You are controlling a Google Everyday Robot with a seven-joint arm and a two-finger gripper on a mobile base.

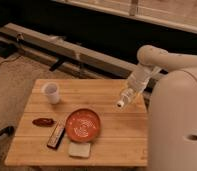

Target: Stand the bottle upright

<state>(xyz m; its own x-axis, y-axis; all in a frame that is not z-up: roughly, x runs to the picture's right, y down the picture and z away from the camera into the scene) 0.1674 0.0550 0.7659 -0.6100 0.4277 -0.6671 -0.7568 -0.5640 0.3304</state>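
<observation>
My gripper [125, 96] is small, slim and whitish, with its fingertips pointing down and to the left. It hangs tilted in the air above the right part of the wooden table [114, 142]. My gripper [131, 88] is at the end of the white arm that reaches in from the right. It is shut, with no bottle in it. My gripper is to the right of the orange bowl [83, 124] and touches nothing on the table.
A short white cup [52, 92] stands at the table's back left. A dark red-brown item [43, 121], a dark bar [56, 136] and a pale square pad [80, 149] lie around the bowl. My white body [177, 125] fills the right side.
</observation>
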